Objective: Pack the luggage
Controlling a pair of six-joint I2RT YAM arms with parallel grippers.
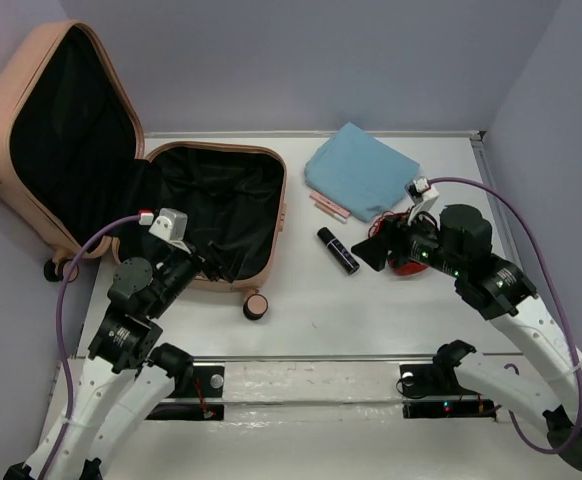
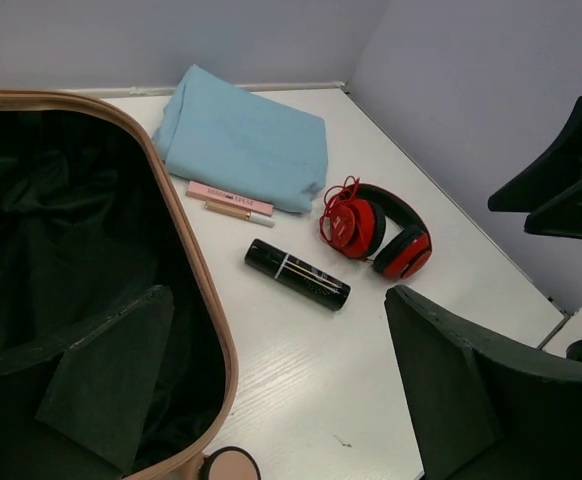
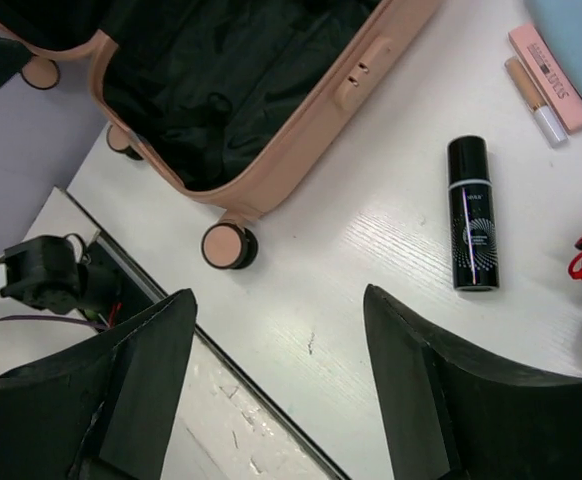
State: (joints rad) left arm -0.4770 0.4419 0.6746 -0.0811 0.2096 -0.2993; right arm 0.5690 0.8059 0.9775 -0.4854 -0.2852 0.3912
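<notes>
The peach-pink luggage [image 1: 1, 130] lies open at the left, lid leaning back, black lining showing, nothing visible inside. My left gripper [image 1: 206, 262] is open and empty over the luggage's near right rim [image 2: 186, 260]. My right gripper [image 1: 376, 250] is open and empty, above the table beside red headphones [image 1: 406, 265], which it partly hides. A black spray can [image 1: 338, 250], a pink box with a slim tube [image 1: 328, 207] and a folded blue cloth [image 1: 361, 170] lie on the table right of the luggage.
The left wrist view shows the cloth [image 2: 241, 140], pink box [image 2: 229, 197], can [image 2: 297, 274] and headphones [image 2: 376, 225]. The right wrist view shows the can [image 3: 471, 213], a luggage wheel [image 3: 226, 245] and the table's near edge [image 3: 171, 300]. Purple walls enclose the table.
</notes>
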